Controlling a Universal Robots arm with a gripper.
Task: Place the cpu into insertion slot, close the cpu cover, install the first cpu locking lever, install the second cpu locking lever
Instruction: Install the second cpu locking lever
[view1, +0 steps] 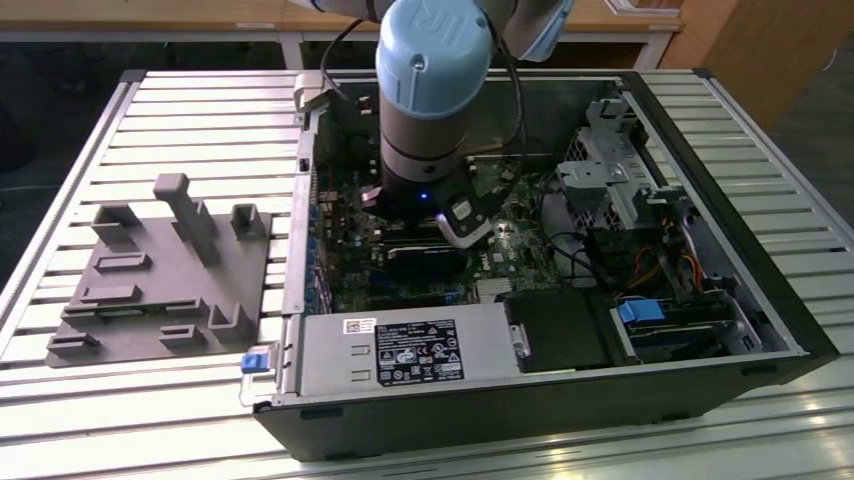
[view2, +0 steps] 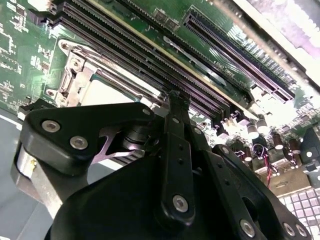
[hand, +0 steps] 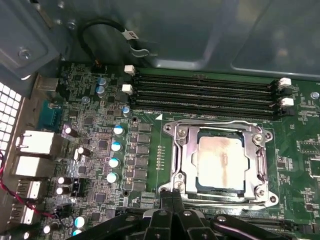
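Observation:
The cpu (hand: 221, 159), a silvery square with a brownish stain, lies in the insertion slot (hand: 267, 196) on the green board. The cpu cover (hand: 181, 150), a metal frame plate, lies flat around it. One thin lever rod (hand: 215, 121) runs along the slot's side by the memory slots and another (hand: 225, 202) along the opposite side. My gripper (hand: 172, 194) is shut, its two black fingertips pressed together at the slot's corner beside that second rod. In the second wrist view the gripper (view2: 176, 98) stands over the cpu (view2: 107, 92). The exterior view has the gripper (view1: 461, 225) deep inside the case.
Long black memory slots (hand: 205, 92) run beside the socket. Capacitors (hand: 116, 147) and rear port blocks (hand: 35, 145) stand nearby. In the exterior view, a power supply (view1: 400, 350) and drive cage (view1: 614, 170) crowd the open case, and a grey fixture (view1: 160, 270) sits on the slatted table.

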